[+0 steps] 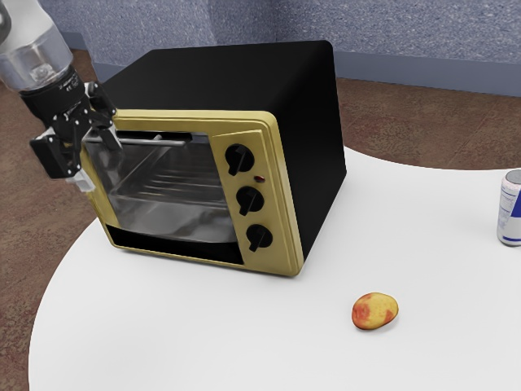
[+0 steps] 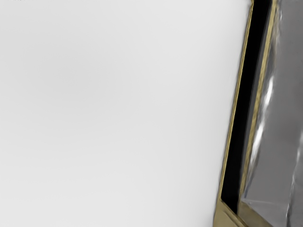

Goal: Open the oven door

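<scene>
Jaws stand wide at the end of the handle (image 1: pixel 159 142) away from the knobs (image 1: pixel 250 199), presumably placed there to take it for a pull. Oven door (image 1: pixel 175 191), just beside them, appears closed.

One toaster oven (image 1: pixel 317 106) in black and gold, one glass oven door (image 1: pixel 167 216), one metal bar handle (image 1: pixel 155 142), three black knobs (image 1: pixel 250 199), one indicator light (image 1: pixel 260 179), one mango (image 1: pixel 375 311), one drinks can (image 1: pixel 510 213), one white table (image 1: pixel 203 334), one gripper (image 1: pixel 98 160)
</scene>
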